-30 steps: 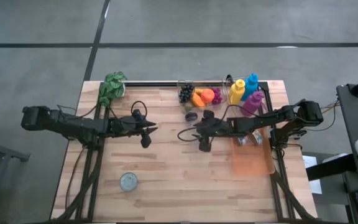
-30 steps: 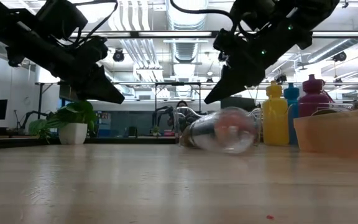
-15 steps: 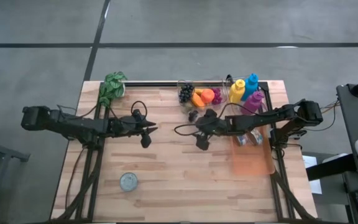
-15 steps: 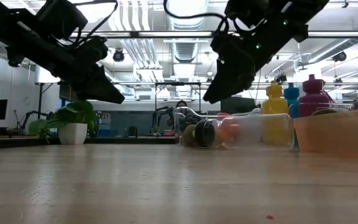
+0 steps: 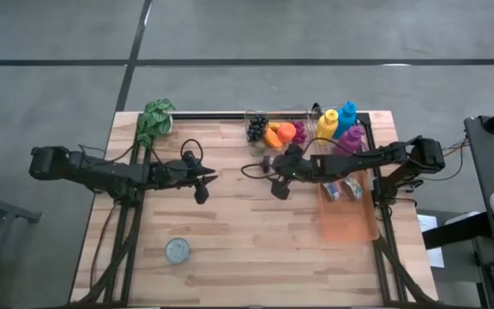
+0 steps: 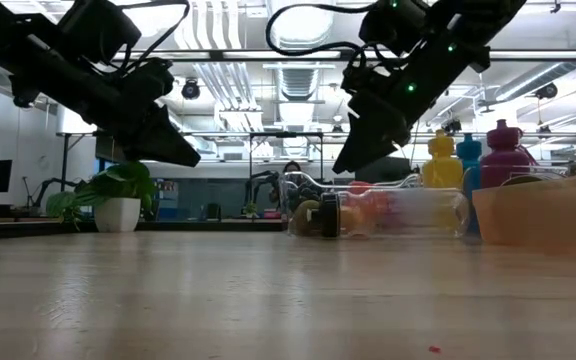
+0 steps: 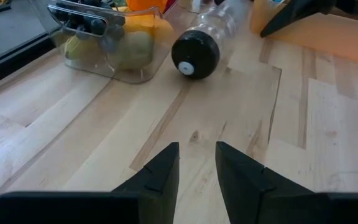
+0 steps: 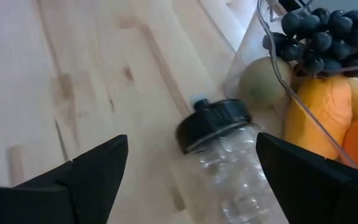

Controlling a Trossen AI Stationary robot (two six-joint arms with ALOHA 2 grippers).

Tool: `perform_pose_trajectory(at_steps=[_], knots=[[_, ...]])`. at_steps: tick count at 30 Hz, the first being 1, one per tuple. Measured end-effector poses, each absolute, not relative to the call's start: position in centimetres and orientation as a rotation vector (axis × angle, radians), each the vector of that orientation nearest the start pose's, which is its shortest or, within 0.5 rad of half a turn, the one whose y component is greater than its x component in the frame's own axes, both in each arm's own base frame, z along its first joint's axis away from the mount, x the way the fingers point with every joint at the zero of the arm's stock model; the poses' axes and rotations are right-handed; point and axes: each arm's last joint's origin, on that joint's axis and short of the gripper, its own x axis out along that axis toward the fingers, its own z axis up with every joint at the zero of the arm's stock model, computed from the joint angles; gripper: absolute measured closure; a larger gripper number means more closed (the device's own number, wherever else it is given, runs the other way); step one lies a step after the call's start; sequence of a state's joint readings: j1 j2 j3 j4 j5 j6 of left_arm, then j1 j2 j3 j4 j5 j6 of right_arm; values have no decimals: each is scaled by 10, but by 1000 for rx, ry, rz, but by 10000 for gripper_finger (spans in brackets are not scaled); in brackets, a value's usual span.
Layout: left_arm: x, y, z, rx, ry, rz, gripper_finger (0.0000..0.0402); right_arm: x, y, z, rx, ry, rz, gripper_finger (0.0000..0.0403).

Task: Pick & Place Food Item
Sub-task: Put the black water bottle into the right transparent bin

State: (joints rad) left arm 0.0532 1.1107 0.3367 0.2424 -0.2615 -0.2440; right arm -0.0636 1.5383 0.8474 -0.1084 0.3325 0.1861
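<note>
A clear container [image 5: 264, 129] at the table's far edge holds food: dark grapes [image 8: 316, 28], a pale green fruit [image 8: 263, 81] and orange pieces [image 8: 322, 106]. In front of it a clear bottle [image 6: 398, 212] with a black cap [image 8: 215, 123] lies on its side on the table. My right gripper [image 5: 277, 184] hovers open above the bottle's cap end and touches nothing. My left gripper [image 5: 202, 185] waits over the table's middle left, its fingers [image 7: 166, 168] a narrow gap apart with nothing between them.
Yellow [image 5: 327, 126], blue [image 5: 347, 114] and magenta [image 5: 350, 139] bottles stand at the far right. An orange bin [image 5: 346, 215] sits at the right edge, a potted plant [image 5: 154, 118] at the far left, and a round tin [image 5: 177, 250] near the front left.
My right gripper has drifted toward the table's far edge and rolled at the wrist. The clear bottle, a round blurred shape in the low view a second ago, now lies side-on to that camera with its cap at the left.
</note>
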Motion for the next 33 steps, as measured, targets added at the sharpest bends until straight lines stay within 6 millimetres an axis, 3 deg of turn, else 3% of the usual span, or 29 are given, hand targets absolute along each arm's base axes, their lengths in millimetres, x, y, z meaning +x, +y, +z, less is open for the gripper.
perform_pose_trajectory(at_steps=[19, 28, 33], knots=[[202, 18, 163, -179, 490, 369, 293, 313, -28, 192, -240, 793, 27, 97], [201, 18, 162, -176, 496, 369, 293, 314, -12, 147, -432, 998, 254, 127], [201, 18, 162, -176, 495, 369, 293, 313, -10, 138, -442, 1041, 271, 142]])
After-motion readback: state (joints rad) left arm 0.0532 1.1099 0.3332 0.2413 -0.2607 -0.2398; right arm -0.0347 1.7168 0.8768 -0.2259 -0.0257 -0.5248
